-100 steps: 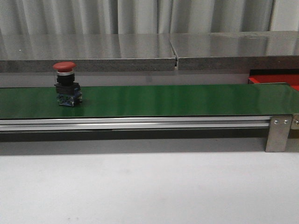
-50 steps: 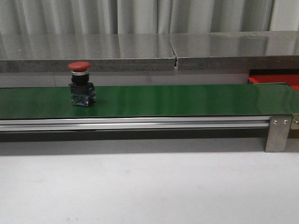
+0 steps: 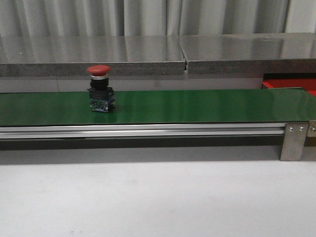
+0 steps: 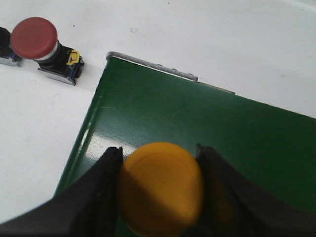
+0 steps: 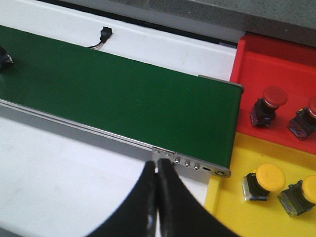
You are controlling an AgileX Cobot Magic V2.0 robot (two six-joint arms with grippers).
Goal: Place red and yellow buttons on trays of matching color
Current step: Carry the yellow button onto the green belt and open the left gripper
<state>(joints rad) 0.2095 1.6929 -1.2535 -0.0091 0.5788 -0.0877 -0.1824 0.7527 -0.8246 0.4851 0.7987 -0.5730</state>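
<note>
A red button [image 3: 98,89] stands upright on the green belt [image 3: 197,106], left of its middle. My left gripper [image 4: 159,150] is shut on a yellow button [image 4: 160,190] by its cap, above the belt's end [image 4: 148,108]. Another red button [image 4: 34,37] lies on the white table beside that end. My right gripper [image 5: 158,165] is shut and empty over the table near the belt's other end. There, the red tray [image 5: 261,64] holds two red buttons [image 5: 269,103], and the yellow tray [image 5: 232,197] holds two yellow buttons [image 5: 264,180]. No gripper shows in the front view.
A grey shelf [image 3: 148,52] runs behind the belt. The belt's metal rail [image 3: 148,131] and end bracket [image 3: 295,140] face me. A small black connector [image 5: 104,33] with a cable lies beyond the belt. A dark part [image 4: 5,47] lies at the picture's edge beside the loose red button.
The red button on the belt has travelled to the right in the front view, still upright.
</note>
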